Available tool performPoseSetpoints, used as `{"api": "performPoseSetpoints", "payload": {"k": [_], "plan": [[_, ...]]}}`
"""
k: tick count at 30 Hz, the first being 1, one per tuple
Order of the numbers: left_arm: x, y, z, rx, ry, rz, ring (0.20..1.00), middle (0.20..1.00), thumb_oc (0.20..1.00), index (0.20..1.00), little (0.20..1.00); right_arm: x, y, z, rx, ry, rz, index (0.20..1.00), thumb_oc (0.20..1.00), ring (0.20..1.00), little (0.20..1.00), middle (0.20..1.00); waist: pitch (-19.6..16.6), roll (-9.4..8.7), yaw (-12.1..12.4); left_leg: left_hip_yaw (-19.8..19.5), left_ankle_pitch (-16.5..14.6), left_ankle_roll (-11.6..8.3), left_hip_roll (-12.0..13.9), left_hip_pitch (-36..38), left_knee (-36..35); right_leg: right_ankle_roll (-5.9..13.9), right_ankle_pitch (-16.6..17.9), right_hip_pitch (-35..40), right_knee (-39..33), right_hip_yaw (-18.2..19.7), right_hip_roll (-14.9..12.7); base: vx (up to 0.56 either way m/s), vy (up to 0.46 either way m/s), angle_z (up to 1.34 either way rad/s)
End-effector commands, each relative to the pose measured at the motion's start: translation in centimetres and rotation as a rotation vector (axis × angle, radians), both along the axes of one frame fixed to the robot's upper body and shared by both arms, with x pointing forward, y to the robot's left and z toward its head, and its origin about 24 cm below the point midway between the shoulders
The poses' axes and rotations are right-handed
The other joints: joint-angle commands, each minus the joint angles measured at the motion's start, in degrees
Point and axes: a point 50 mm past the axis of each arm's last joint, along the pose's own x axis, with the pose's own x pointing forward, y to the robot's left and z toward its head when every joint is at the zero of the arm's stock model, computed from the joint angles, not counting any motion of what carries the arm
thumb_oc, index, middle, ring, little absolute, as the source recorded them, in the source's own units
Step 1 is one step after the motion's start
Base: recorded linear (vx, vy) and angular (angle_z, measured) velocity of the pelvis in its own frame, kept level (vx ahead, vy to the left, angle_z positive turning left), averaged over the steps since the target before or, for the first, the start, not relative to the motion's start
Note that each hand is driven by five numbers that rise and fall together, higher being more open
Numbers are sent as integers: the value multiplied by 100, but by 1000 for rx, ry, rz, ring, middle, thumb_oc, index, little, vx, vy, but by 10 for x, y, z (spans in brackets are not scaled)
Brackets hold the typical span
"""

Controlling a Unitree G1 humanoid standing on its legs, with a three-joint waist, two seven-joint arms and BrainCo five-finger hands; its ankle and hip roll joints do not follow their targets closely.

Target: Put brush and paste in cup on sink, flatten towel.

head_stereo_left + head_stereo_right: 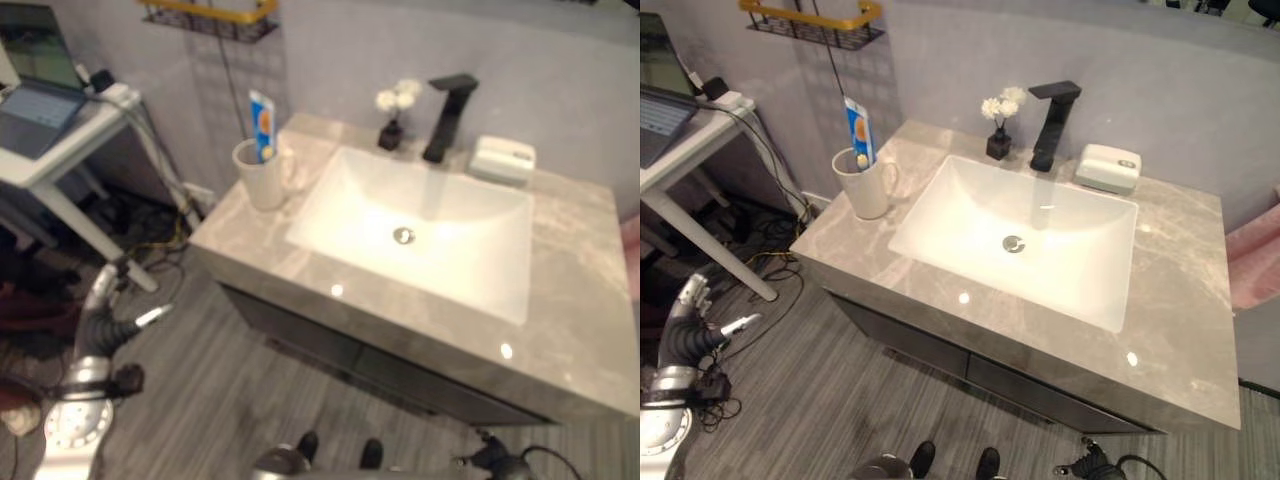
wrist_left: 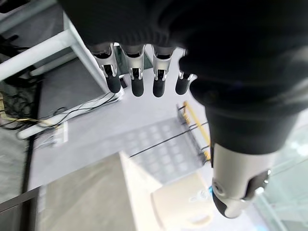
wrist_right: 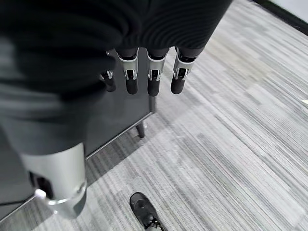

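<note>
A white cup (image 1: 262,176) stands on the grey counter (image 1: 560,330), at its left end beside the basin. A blue and white paste tube (image 1: 261,124) stands upright in the cup. I cannot make out a brush. A pink towel (image 1: 1254,255) hangs past the counter's right edge. My left hand (image 1: 100,300) hangs low over the floor, left of the cabinet, fingers relaxed and open, holding nothing. In its wrist view the left hand (image 2: 134,72) shows straight fingers, with the cup (image 2: 180,204) beyond them. My right hand (image 3: 153,77) hangs open over the floor by the dark cabinet.
The white basin (image 1: 420,230) has a black faucet (image 1: 450,115) behind it, a small flower vase (image 1: 392,125) to its left and a white soap box (image 1: 503,158) to its right. A white side table with a laptop (image 1: 35,100) stands far left. A gold rack (image 1: 815,25) hangs on the wall.
</note>
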Motion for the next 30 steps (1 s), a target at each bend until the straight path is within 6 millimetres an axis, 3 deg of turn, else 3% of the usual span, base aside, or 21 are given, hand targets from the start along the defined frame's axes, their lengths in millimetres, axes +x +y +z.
{"api": "performPoseSetpoints", "payload": {"k": [1,14,18,30], "plan": [[4,17,33,69,-192,101,1000,1000,1000,1000,1000,7,5,1,19,-47,-17,1000,1000,1000,1000,1000,-55,-185,-166,349,-582,327,-270,-164,384,183,-300,-352,522,378,-143,43,51,-20],[37,20,41,-50,-372,259,1000,1000,1000,1000,1000,2,22,-5,74,-53,-18,1000,1000,1000,1000,1000,5,-407,-571,882,-575,368,-181,-221,200,261,-143,-721,582,969,11,24,53,-31],[49,16,47,-93,-436,304,1000,1000,1000,1000,1000,-4,24,-7,70,-38,-34,1000,1000,1000,1000,1000,9,-553,-693,1047,-537,374,-129,-239,77,279,-37,-815,496,1185,74,30,35,-24],[59,16,51,-237,-521,359,1000,1000,1000,1000,1000,-3,29,-8,92,-61,-45,1000,1000,1000,1000,1000,-48,-769,-833,1212,-547,350,-40,-162,-44,282,15,-799,359,1373,151,38,8,-9]]}}
